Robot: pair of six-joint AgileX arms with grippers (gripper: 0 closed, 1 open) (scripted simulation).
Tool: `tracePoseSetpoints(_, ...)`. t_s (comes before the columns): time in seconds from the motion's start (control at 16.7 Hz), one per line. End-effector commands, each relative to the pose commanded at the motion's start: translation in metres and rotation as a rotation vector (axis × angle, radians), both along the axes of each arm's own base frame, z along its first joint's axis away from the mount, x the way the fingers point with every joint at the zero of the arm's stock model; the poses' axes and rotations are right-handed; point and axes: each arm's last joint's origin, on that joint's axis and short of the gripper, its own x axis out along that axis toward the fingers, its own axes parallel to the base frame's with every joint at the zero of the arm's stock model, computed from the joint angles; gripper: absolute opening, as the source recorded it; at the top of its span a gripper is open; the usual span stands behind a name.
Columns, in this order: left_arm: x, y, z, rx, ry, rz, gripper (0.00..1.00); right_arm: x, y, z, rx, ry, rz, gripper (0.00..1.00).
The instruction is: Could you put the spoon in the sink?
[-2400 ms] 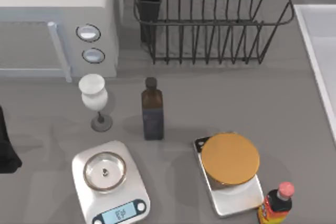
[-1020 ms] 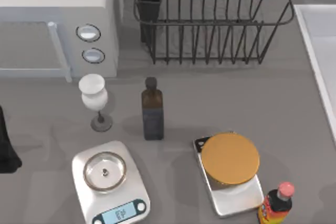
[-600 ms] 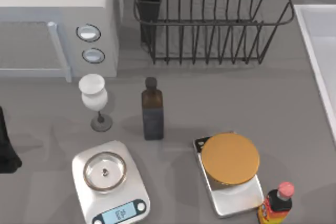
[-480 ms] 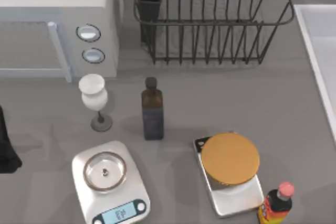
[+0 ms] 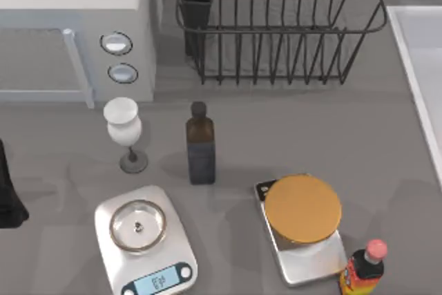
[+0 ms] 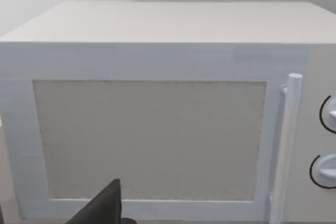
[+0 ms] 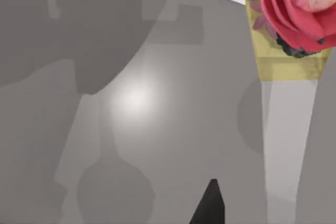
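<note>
Top view: grey table (image 5: 276,143), sink (image 5: 421,67) at right; gripper states indiscernible.

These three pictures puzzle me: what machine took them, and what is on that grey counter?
A two-armed table robot in a simulation. One camera looks down from above; the other two ride on the arms' wrists. From above you see a microwave, a black wire dish rack, a white goblet, a dark bottle, two kitchen scales, one carrying an orange disc, a red-capped sauce bottle and the sink rim at the right. The left arm sits at the left edge; its wrist camera faces the microwave. The right wrist camera sees the counter and a pink flower.
</note>
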Motion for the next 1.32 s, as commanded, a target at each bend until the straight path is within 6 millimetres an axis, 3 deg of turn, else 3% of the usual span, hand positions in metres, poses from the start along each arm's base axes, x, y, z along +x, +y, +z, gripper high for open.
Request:
tracePoseSetpoints(0.3, 0.000, 0.000, 0.000, 0.000, 0.000, 0.000, 1.00, 0.102, -0.009, 0.012, -0.003, 0.005, 0.008, 0.00)
tracePoseSetpoints(0.48, 0.000, 0.000, 0.000, 0.000, 0.000, 0.000, 1.00, 0.157, 0.000, 0.009, -0.013, -0.020, 0.008, 0.00)
tracePoseSetpoints(0.66, 0.000, 0.000, 0.000, 0.000, 0.000, 0.000, 1.00, 0.195, 0.019, -0.001, -0.022, -0.050, 0.003, 0.00)
tracePoseSetpoints(0.96, 0.000, 0.000, 0.000, 0.000, 0.000, 0.000, 1.00, 0.227, 0.050, -0.026, -0.028, -0.073, -0.005, 0.00)
tracePoseSetpoints(1.32, 0.000, 0.000, 0.000, 0.000, 0.000, 0.000, 1.00, 0.232, 0.059, -0.032, -0.030, -0.079, -0.007, 0.00)
